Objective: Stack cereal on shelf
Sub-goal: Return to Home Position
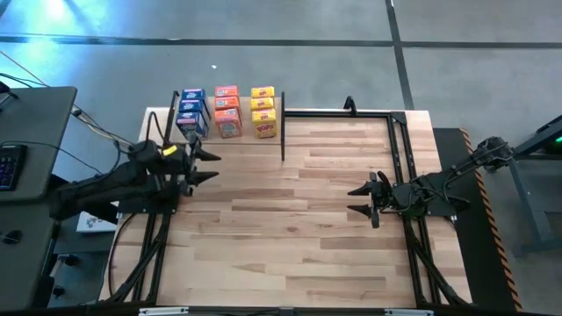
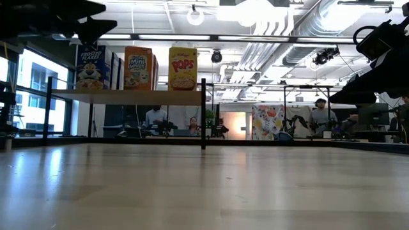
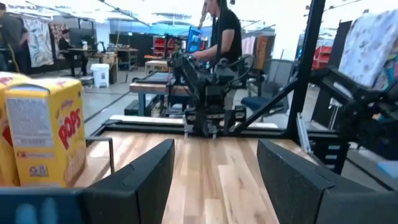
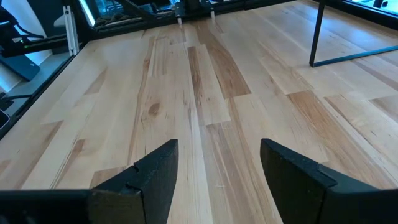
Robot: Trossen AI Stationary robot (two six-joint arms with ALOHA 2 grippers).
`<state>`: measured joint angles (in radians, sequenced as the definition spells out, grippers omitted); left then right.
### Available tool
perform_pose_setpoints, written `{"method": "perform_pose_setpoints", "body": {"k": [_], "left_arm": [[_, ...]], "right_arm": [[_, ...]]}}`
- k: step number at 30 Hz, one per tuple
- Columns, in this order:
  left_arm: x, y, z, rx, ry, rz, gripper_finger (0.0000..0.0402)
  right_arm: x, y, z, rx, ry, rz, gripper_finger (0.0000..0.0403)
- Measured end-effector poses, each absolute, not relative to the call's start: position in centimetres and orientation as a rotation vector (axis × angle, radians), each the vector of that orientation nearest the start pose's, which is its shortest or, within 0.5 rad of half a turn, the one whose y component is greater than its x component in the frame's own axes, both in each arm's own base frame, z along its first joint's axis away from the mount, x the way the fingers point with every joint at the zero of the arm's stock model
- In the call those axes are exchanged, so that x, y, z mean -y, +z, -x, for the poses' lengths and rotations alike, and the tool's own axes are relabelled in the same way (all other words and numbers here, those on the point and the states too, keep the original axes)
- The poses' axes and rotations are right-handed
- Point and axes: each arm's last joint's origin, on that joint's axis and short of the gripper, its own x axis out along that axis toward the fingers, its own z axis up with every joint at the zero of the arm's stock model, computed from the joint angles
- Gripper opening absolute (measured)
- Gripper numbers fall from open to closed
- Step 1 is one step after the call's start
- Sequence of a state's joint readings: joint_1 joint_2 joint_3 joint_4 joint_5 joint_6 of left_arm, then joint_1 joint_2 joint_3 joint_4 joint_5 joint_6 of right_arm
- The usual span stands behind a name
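Now the left gripper [image 1: 216,166] hangs over the left side of the table [image 1: 290,246], just on the near side of the shelf [image 2: 137,96], with its tips pointing right. Its two fingers [image 3: 149,180] stand wide apart with nothing between them. The shelf stands at the far left corner of the table, a light board held above the tabletop on thin black posts. All the cereal in view stands upright on it in three rows running from near to far. The blue boxes [image 1: 191,112] are on the left, the orange boxes [image 1: 226,111] are in the middle, and the yellow boxes [image 1: 262,111] are on the right. The rows stand close beside one another. From table height the front blue box [image 2: 91,67], front orange box [image 2: 138,67] and front yellow box [image 2: 183,68] line up along the board's edge. The left wrist view has a yellow box [image 3: 46,137] close by. Well to the right, across bare wood, the right gripper [image 1: 353,199] hovers over the right part of the table, pointing left. Its fingers [image 4: 149,180] are also spread wide and hold nothing. A person [image 3: 227,34] stands in the room beyond the table.
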<state>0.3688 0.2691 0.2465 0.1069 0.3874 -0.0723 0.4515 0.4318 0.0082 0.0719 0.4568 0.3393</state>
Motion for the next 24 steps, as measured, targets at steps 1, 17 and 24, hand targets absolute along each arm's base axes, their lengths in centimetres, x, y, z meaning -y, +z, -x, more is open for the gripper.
{"method": "perform_pose_setpoints", "body": {"k": [1, 17, 24], "left_arm": [[-2.7, 23.3, -10.4, 0.07, -0.017, 0.039, 0.0221], [-0.1, 18.3, -11.4, -0.002, 0.02, 0.01, 0.0221], [0.4, 16.7, -11.4, -0.024, 0.038, 0.001, 0.0221]], "right_arm": [[-3.9, 13.6, -11.0, -0.311, -0.059, -0.182, 0.022], [-3.9, 13.6, -11.0, -0.311, -0.059, -0.182, 0.022], [-3.9, 13.6, -11.0, -0.311, -0.058, -0.182, 0.022]]}}
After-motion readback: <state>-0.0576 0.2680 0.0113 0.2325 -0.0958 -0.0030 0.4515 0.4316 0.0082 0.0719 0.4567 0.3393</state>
